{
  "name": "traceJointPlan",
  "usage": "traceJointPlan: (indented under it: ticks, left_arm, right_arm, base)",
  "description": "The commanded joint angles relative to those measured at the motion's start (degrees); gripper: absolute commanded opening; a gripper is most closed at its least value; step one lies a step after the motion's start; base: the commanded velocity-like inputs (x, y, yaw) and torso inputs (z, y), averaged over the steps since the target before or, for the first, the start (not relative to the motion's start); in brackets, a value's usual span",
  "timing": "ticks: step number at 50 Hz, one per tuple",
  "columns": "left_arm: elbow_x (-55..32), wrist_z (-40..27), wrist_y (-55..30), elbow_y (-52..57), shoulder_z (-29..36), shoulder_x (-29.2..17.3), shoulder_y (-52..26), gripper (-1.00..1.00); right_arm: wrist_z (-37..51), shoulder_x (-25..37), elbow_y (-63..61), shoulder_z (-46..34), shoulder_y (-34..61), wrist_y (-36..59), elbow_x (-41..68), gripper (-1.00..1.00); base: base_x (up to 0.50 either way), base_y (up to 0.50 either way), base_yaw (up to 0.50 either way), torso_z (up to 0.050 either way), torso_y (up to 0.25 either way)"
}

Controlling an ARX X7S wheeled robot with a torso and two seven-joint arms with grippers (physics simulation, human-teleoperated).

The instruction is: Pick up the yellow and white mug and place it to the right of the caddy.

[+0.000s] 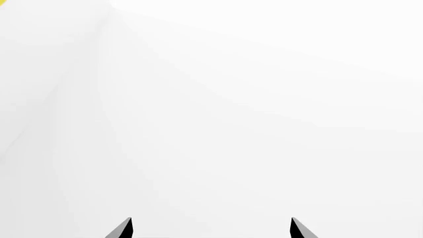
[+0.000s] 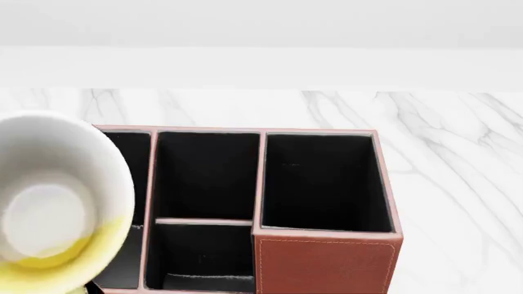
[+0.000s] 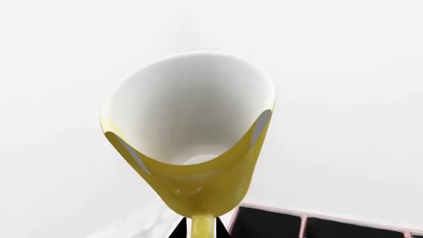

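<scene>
The yellow and white mug (image 2: 49, 214) hangs close to the head camera at the left, mouth toward the camera, in front of the caddy's left compartments. In the right wrist view the mug (image 3: 191, 129) fills the middle; my right gripper (image 3: 198, 229) is shut on its yellow handle (image 3: 202, 227). The reddish-brown caddy (image 2: 327, 263) with black-lined compartments stands on the marble counter (image 2: 457, 184); a corner of it shows in the right wrist view (image 3: 310, 223). My left gripper (image 1: 211, 228) is open and empty, facing a white surface. Only a bit of my right gripper shows in the head view.
The marble counter extends to the right of the caddy and behind it to a white wall (image 2: 261, 37). A sliver of yellow (image 1: 5, 11) shows at a corner of the left wrist view.
</scene>
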Motion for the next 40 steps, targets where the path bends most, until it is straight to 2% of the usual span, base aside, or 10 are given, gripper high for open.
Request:
traceJointPlan:
  ticks: [1,13,26,30,34,36,40]
  left_arm:
    - [0.08,-0.03,0.07,0.00,0.16,0.00,0.00,1.00]
    - [1.11,-0.26,0.09,0.00,1.17,0.00,0.00,1.00]
    - [1.04,-0.15,0.14,0.00,1.14,0.00,0.00,1.00]
    - [0.90,-0.09,0.16,0.00,1.02,0.00,0.00,1.00]
    - [0.57,0.01,0.18,0.00,0.70,0.00,0.00,1.00]
    - [0.44,0.04,0.18,0.00,0.55,0.00,0.00,1.00]
    - [0.53,0.02,0.23,0.00,0.66,0.00,0.00,1.00]
  right_arm:
    - [8.95,4.76,-2.46,-7.09,13.77,-9.18,-1.61,-1.00]
    - [8.99,15.59,-2.47,-8.76,21.16,-17.00,-2.39,-1.00]
    - [8.99,26.54,-2.47,-9.70,25.17,-22.19,-2.32,-1.00]
    - [8.99,29.05,-2.47,-8.81,25.00,-22.20,-1.97,-1.00]
    - [8.96,32.13,-2.46,-4.30,21.90,-19.71,-0.60,-1.00]
    - [8.98,33.94,-2.47,-1.08,20.65,-15.55,0.31,-1.00]
    - [8.96,35.73,-2.46,-0.89,20.59,-16.78,0.71,-1.00]
  base:
    - [0.00,0.00,0.00,0.000,0.010]
    - [0.00,0.00,0.00,0.000,0.000]
    - [0.00,0.00,0.00,0.000,0.000]
    - [0.00,0.00,0.00,0.000,0.000]
    - [0.00,0.00,0.00,0.000,0.000]
    - [0.00,0.00,0.00,0.000,0.000]
    - [0.00,0.00,0.00,0.000,0.000]
